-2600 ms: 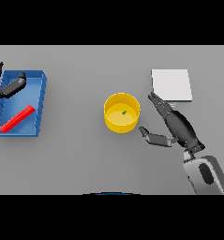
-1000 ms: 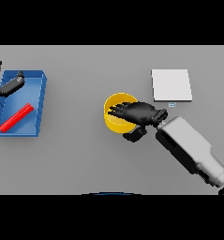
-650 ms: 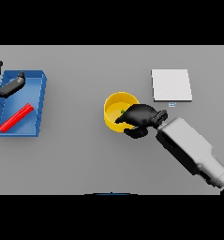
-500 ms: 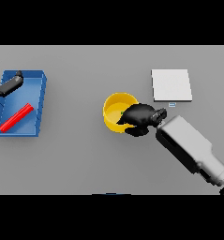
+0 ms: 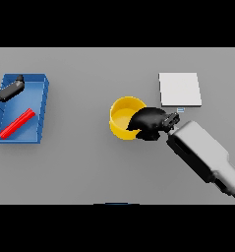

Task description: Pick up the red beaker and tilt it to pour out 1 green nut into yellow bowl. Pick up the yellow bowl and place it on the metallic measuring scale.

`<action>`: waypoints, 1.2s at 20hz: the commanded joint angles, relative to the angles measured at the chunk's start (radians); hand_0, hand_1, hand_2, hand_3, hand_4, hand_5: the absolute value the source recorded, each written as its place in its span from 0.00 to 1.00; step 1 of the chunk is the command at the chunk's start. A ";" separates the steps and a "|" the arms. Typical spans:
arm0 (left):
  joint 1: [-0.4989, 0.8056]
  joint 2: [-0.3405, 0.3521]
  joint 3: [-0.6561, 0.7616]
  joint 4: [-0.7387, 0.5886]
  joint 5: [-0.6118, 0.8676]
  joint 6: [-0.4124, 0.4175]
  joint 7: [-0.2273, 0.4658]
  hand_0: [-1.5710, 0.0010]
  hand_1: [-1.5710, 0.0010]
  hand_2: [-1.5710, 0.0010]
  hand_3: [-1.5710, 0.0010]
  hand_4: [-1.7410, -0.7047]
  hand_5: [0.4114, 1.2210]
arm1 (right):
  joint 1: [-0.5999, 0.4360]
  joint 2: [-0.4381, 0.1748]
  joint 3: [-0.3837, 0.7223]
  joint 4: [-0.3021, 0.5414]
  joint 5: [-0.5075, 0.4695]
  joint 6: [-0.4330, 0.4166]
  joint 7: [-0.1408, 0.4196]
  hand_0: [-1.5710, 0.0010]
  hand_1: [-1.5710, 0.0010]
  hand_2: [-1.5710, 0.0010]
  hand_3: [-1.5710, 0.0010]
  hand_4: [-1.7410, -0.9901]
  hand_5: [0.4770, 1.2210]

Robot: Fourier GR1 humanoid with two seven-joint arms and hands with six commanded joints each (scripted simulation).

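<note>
1. Right hand (image 5: 149, 122) is curled over the right rim of the yellow bowl (image 5: 123, 117), fingers wrapped onto the wall; you have a rim grasp, bowl resting on the table near its centre.
2. Left hand (image 5: 6, 88) sits at the table's left edge over the blue tray (image 5: 40, 106), fingers relaxed, holding nothing.
3. Red beaker (image 5: 16, 123) lies on its side in the tray, slim and cylindrical.
4. Metallic measuring scale (image 5: 180, 89): flat pale square plate, just beyond the bowl toward the far right; not touching it.
5. Handling judgement: the bowl looks rigid, smooth and light, round with a thin wall. A one-sided rim pinch may let it tip, so keep it level as you lift. Whether the nut is inside cannot be made out.
6. Surfaces: grey matte table, glossy yellow bowl interior.
</note>
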 commanded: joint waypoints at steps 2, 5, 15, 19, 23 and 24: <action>-0.004 -0.013 -0.006 -0.010 -0.003 0.013 0.014 1.00 1.00 1.00 1.00 0.91 0.39 | -0.005 -0.028 -0.022 -0.046 -0.019 0.019 0.000 0.02 0.02 0.06 0.19 0.01 0.99; 0.007 0.005 -0.004 -0.021 0.000 0.007 0.007 1.00 1.00 1.00 1.00 0.91 0.38 | -0.042 -0.047 -0.051 -0.095 -0.035 0.062 0.060 0.01 0.01 0.03 0.14 0.02 1.00; -0.001 0.013 0.003 -0.022 0.004 -0.003 0.002 1.00 1.00 1.00 1.00 0.91 0.39 | -0.084 -0.143 -0.137 -0.176 -0.068 0.103 0.086 0.00 0.00 0.00 0.20 0.03 1.00; -0.003 0.027 0.000 -0.041 -0.009 0.015 0.041 1.00 1.00 1.00 1.00 0.91 0.40 | -0.119 -0.193 -0.180 -0.106 -0.054 0.054 0.071 0.00 0.00 0.00 0.19 0.03 1.00; 0.003 0.031 -0.012 -0.079 -0.011 0.022 0.077 1.00 1.00 1.00 1.00 0.90 0.41 | -0.149 -0.203 -0.217 0.027 -0.045 -0.007 0.065 0.00 0.00 0.00 0.22 0.03 1.00; 0.013 0.043 -0.010 -0.097 -0.008 0.027 0.080 1.00 1.00 1.00 1.00 0.89 0.42 | -0.152 -0.207 -0.229 0.051 -0.049 -0.011 0.075 0.00 0.00 0.00 0.23 0.03 1.00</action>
